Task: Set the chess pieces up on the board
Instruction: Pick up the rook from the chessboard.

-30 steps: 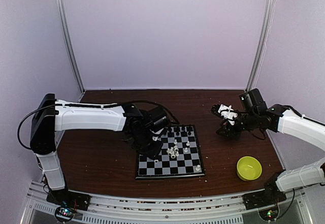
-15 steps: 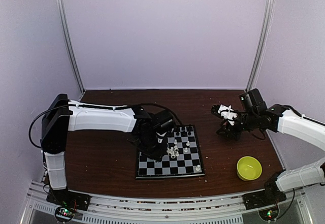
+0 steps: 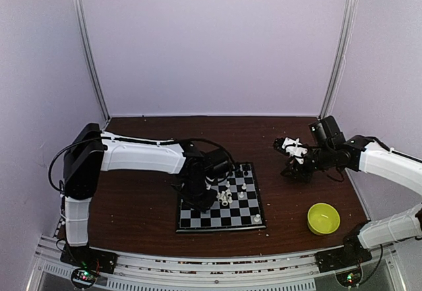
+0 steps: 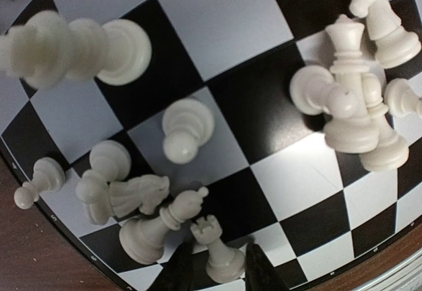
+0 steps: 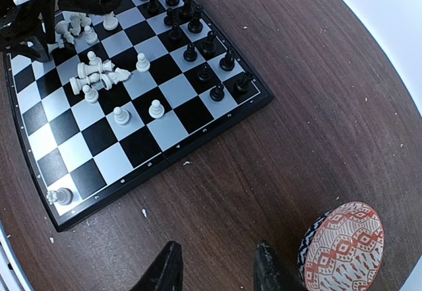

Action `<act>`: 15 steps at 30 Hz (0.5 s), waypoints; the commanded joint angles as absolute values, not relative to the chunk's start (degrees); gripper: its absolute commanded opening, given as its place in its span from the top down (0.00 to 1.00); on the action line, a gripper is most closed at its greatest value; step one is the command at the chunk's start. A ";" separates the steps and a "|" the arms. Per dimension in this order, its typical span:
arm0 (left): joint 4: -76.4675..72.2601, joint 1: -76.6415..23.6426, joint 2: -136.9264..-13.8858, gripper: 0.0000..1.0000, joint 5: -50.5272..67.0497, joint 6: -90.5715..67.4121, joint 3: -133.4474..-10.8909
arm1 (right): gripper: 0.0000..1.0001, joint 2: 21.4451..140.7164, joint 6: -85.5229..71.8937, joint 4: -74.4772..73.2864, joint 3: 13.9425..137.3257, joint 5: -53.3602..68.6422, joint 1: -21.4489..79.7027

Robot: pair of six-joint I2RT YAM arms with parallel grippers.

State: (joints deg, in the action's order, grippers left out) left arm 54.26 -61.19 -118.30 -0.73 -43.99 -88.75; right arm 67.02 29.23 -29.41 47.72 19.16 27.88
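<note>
The board (image 3: 221, 227) lies at the table's middle, and its squares (image 4: 217, 14) fill the left wrist view. Black chess pieces (image 5: 191, 33) stand in two rows along its far side. White chess pieces (image 5: 99, 73) lie tumbled in a heap near the centre, and a few stand apart. My left gripper (image 4: 217, 276) hangs low over the board's left part. It is open, with a white rook (image 4: 221, 261) lying on its side between its fingers; the right finger is at the rook's base and the left one is a little off it. My right gripper (image 5: 214, 271) is open over bare table, right of the board.
A red-patterned bowl (image 5: 343, 245) sits just right of my right gripper. A yellow-green bowl (image 3: 323, 218) stands at the front right of the table. A lone white rook (image 5: 60, 196) stands on a near corner square. Pale crumbs (image 5: 144, 212) dot the wood.
My left arm has reached further right over the board, and its jaws have narrowed around the white rook. The right arm has stayed put.
</note>
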 commanded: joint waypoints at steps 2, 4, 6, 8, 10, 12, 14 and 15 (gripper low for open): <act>56.78 -61.17 -119.06 0.74 -1.91 -43.31 -89.74 | 0.64 67.49 29.72 -30.03 47.75 18.98 27.69; 56.77 -61.17 -119.35 0.75 -1.60 -43.02 -89.82 | 0.64 67.56 29.72 -30.09 47.85 19.07 27.69; 56.77 -61.17 -119.66 0.77 -1.39 -42.69 -89.82 | 0.64 67.67 29.71 -30.19 47.87 19.12 27.69; 56.76 -61.17 -119.83 0.79 -0.99 -42.44 -89.66 | 0.64 67.72 29.71 -30.20 47.88 19.08 27.69; 56.78 -61.17 -119.83 0.80 -0.73 -42.32 -89.23 | 0.64 67.75 29.73 -30.23 47.86 19.16 27.69; 56.78 -61.17 -119.94 0.81 -0.57 -42.01 -88.89 | 0.64 67.72 29.72 -30.23 47.88 19.24 27.69; 56.78 -61.17 -120.04 0.81 -0.26 -41.82 -88.71 | 0.64 67.85 29.76 -30.28 47.95 19.25 27.69; 56.78 -61.17 -120.01 0.81 -0.20 -41.60 -88.62 | 0.64 67.90 29.79 -30.32 47.86 19.25 27.69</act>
State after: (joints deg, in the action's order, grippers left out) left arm 55.86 -61.19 -118.56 -1.10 -42.78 -88.82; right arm 67.53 29.63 -30.13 47.72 19.18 27.88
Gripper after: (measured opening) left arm 0.191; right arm 0.360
